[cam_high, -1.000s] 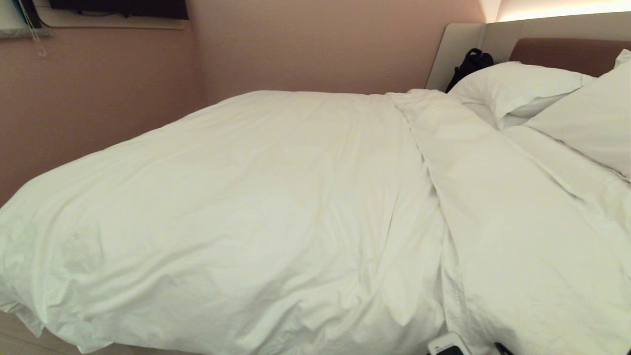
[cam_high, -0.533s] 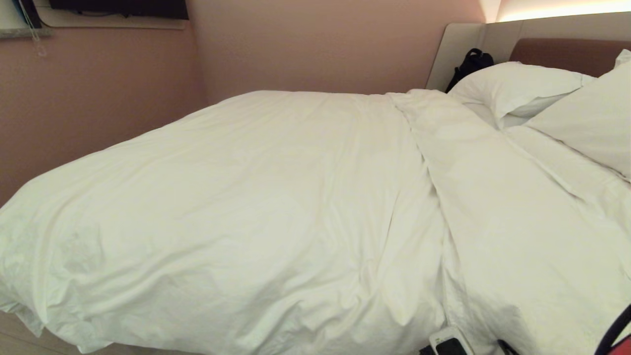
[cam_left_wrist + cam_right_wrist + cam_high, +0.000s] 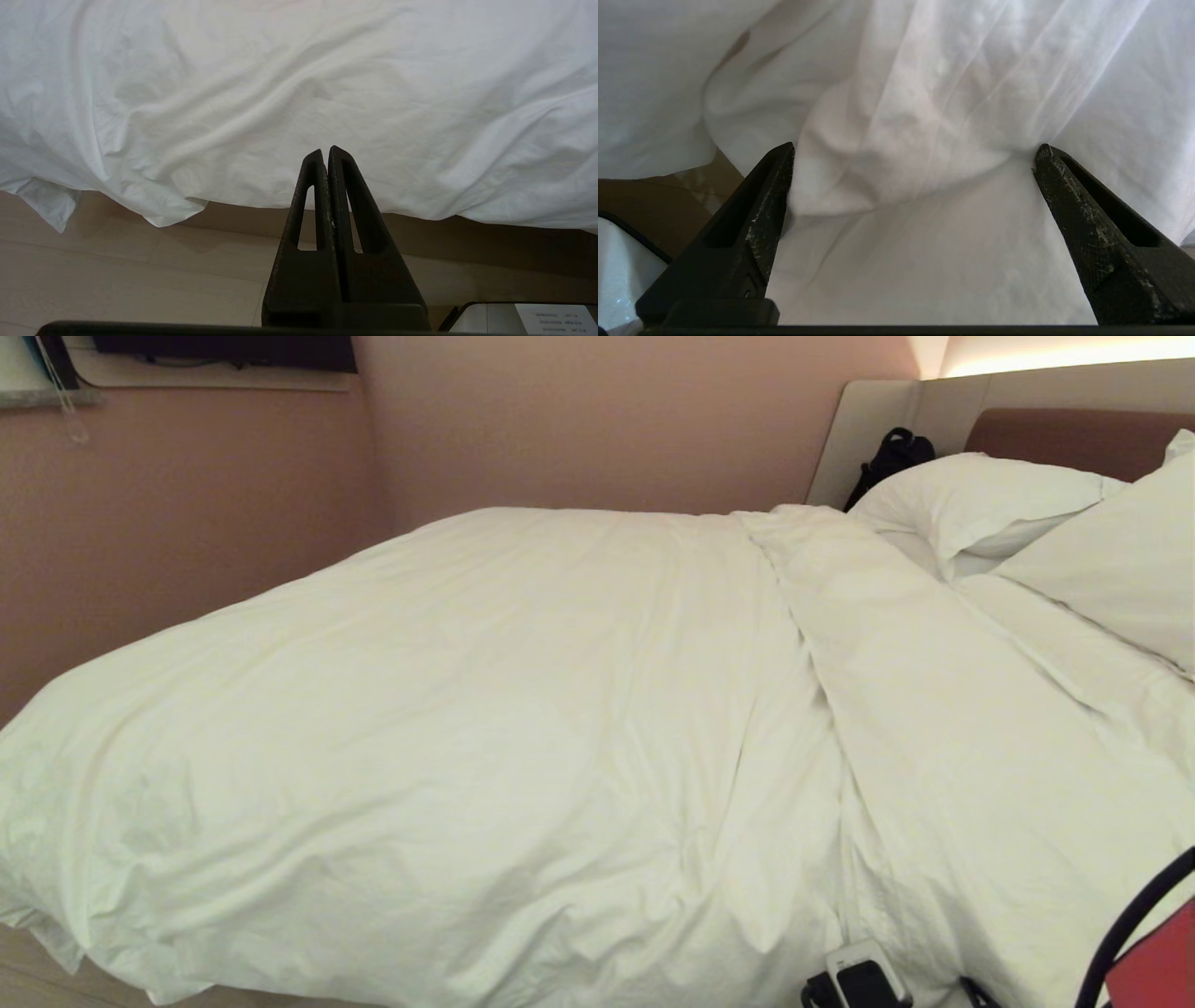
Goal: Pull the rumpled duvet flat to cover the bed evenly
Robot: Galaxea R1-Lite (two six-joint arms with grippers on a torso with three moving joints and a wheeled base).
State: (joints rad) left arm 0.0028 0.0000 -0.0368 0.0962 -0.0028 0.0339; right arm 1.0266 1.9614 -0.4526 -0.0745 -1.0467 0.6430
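Lay spread over the bed (image 3: 1074,439) across most of the head frame — the duvet (image 3: 523,728), soft, puffy, probably light yet bulky. Straddled a hanging fold at lower right, right gripper (image 3: 913,154), jaws wide apart, nothing clamped. Best pinched at that edge fold. Parked pressed together — left gripper (image 3: 328,156).

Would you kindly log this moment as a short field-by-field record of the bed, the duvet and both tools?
duvet: spread over most of the bed, wrinkled, a fold ridge running toward the pillows
near edge: hangs over the bedside above the floor
headboard: behind the pillows
left tool: shut, empty, low beside the hanging edge
right tool: open wide, a bunched duvet fold between its fingers, not clamped
black bag: against the headboard panel
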